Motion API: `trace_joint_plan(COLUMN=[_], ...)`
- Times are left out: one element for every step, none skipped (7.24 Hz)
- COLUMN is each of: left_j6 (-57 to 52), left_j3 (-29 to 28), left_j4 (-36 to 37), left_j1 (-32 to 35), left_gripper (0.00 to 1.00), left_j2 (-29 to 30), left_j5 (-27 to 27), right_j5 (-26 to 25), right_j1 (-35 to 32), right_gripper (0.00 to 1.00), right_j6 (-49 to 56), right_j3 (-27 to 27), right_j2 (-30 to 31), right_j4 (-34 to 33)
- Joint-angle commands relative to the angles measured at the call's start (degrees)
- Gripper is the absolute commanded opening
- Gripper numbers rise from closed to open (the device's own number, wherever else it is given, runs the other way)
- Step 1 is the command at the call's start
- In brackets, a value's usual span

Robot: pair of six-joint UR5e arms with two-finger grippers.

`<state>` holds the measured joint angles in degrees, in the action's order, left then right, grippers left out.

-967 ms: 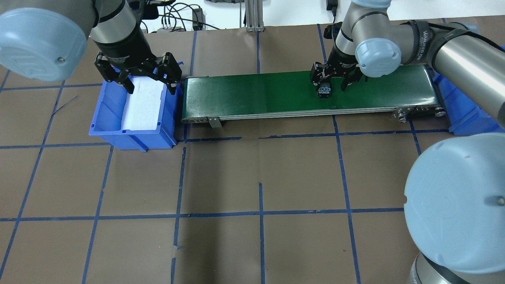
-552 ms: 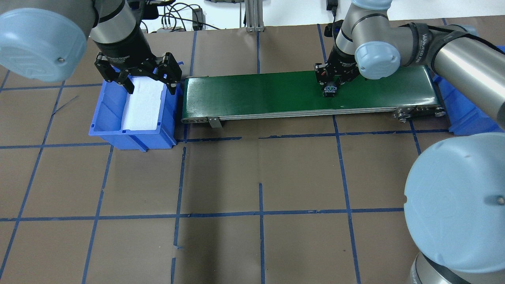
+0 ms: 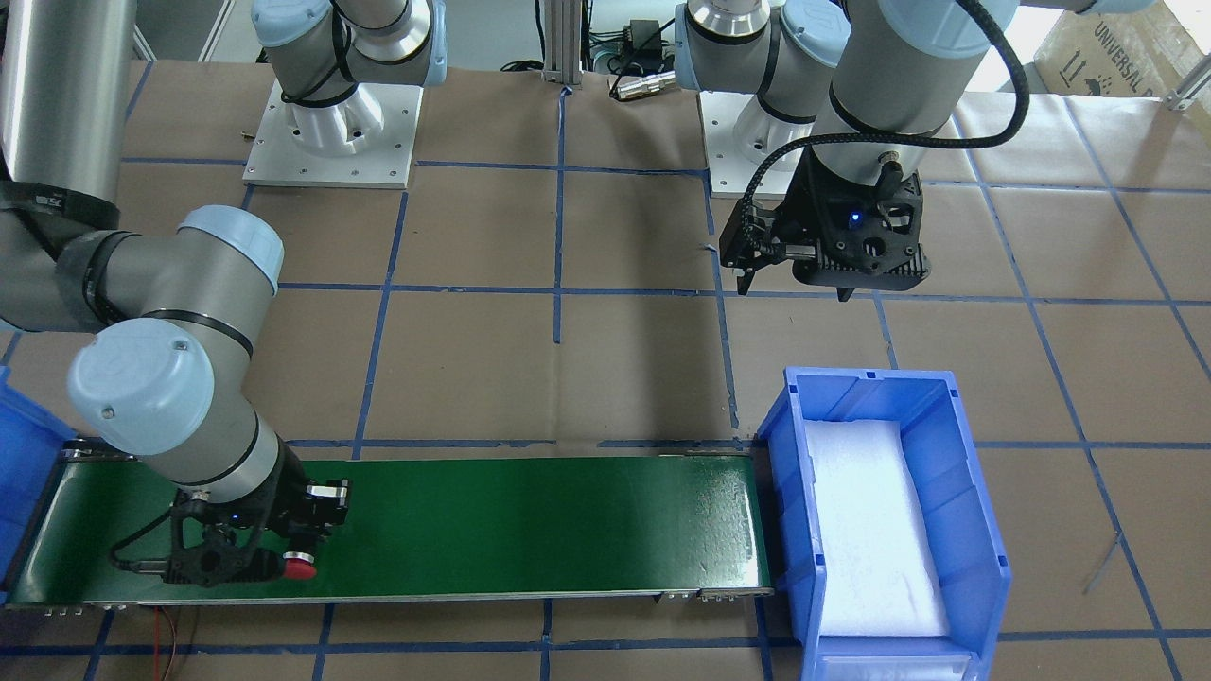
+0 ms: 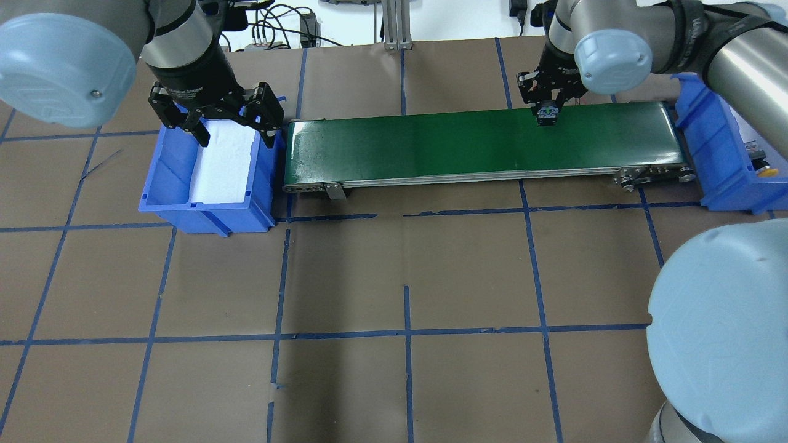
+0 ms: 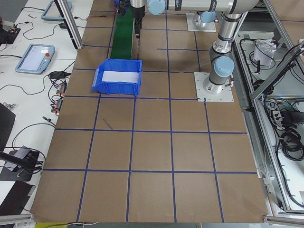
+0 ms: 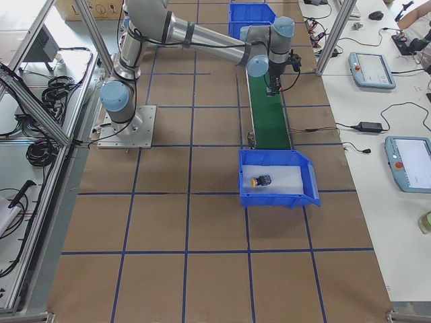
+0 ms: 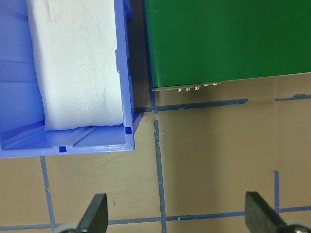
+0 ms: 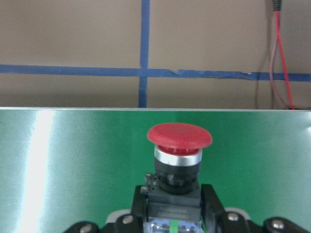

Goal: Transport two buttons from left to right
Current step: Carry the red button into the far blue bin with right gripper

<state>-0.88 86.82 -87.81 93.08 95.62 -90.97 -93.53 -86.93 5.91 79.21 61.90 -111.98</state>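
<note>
A: Pinching the red button [image 8: 179, 137] by its block in the right gripper [image 8: 176, 206], over the right part of the green conveyor belt [image 4: 400, 147]. And the yellow button [image 6: 259, 180], in the right bin [image 6: 279, 200].

B: Could clip the bin wall if carried low, or slip out. Left gripper [image 4: 237, 130] spread, empty.

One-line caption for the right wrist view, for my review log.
Right gripper holds the red button by its block over the green belt, jaws shut on it.
</note>
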Motion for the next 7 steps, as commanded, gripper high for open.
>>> trace_joint_plan(left_j6=[0.0, 0.0, 0.0, -0.1, -0.2, -0.2, -0.2], left_j3=[-0.1, 0.0, 0.0, 0.1, 0.1, 0.2, 0.1], left_j4=[0.0, 0.0, -0.1, -0.1, -0.2, -0.3, -0.3], left_j1=[0.0, 0.0, 0.0, 0.0, 0.0, 0.0, 0.0], left_gripper=[1.00, 1.00, 1.00, 1.00, 1.00, 1.00, 1.00], left_j2=[0.0, -0.1, -0.2, -0.4, -0.5, -0.6, -0.5], left_j5=[0.0, 0.0, 0.0, 0.0, 0.0, 0.0, 0.0], right_j5=[-2.7, -2.7, -2.1, -2.1, -2.0, -1.8, 0.8], right_j1=[7.7, 12.2, 18.0, 21.8, 25.1, 29.2, 31.5], right_gripper=[0.19, 0.18, 0.18, 0.18, 0.17, 0.17, 0.17], right_j6=[9.2, 14.8, 19.4, 23.6, 28.7, 33.3, 36.8], right_j3=[-5.7, -7.1, -7.8, -7.9, -8.2, -7.9, -8.3], right_j2=[0.9, 0.8, 0.7, 0.7, 0.2, -0.5, -2.1], right_j4=[3.6, 4.6, 5.5, 5.5, 5.4, 5.3, 5.3])
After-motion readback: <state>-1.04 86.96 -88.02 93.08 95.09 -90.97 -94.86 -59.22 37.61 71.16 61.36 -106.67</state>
